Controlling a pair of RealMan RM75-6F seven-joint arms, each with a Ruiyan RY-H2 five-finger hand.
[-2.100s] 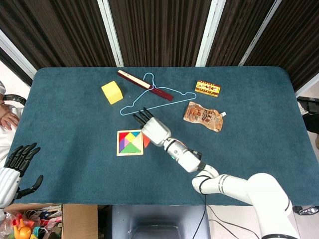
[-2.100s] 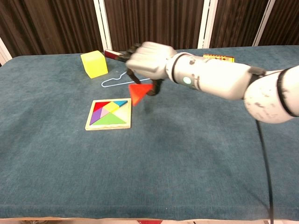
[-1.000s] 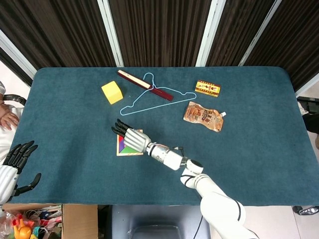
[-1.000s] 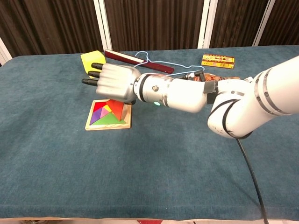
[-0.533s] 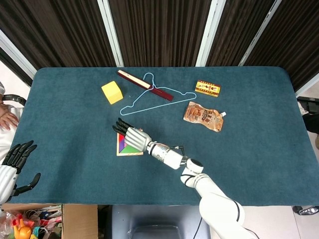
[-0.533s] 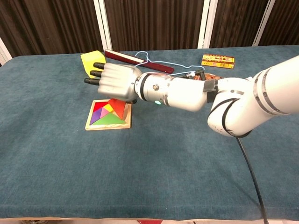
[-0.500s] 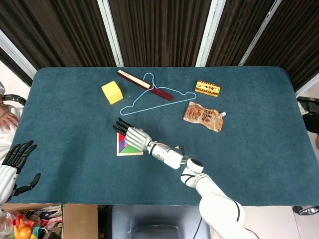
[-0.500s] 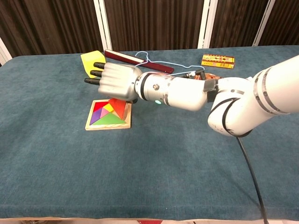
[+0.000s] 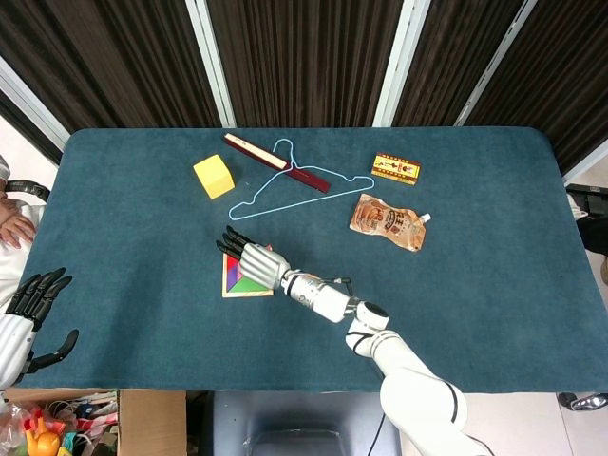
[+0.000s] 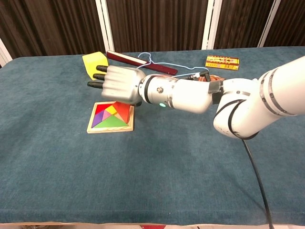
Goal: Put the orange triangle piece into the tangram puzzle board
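Orange was the colour we looked for first. The flat orange triangle piece (image 10: pixel 124 110) was over the square wooden tangram puzzle board (image 10: pixel 109 130), at its upper right corner, beside the yellow, purple, red and green pieces. From the chest view it looked tilted, its edge under the hand raised above them, and it was not yet fully seated.

The right hand (image 10: pixel 119 83) hovered palm down just above the far edge of the board. Its black fingers (image 10: pixel 97 76) were stretched out and slightly apart, pinching nothing we could see. The thumb was hidden under the palm, so we could not tell whether it touched the piece. The left hand (image 9: pixel 28 309) hung off the near left corner of the teal-covered bench (image 9: pixel 475 285), fingers spread and holding nothing.

We judged the placing step to be near its end, with the piece still under the hand and not yet fitted into its slot. The next move called for shifting and pressing the triangle into its slot. If one corner proved to be riding the frame, a light press would seat it.

Our count was:
- one puzzle board and one orange triangle;
- one yellow foam cube (image 9: pixel 214 176);
- one light blue wire hanger (image 9: pixel 302 190);
- one dark red flat stick (image 9: pixel 275 161), crossing the hanger;
- one small yellow and red box (image 9: pixel 395 168);
- one orange snack pouch (image 9: pixel 388 222);
- two hands.
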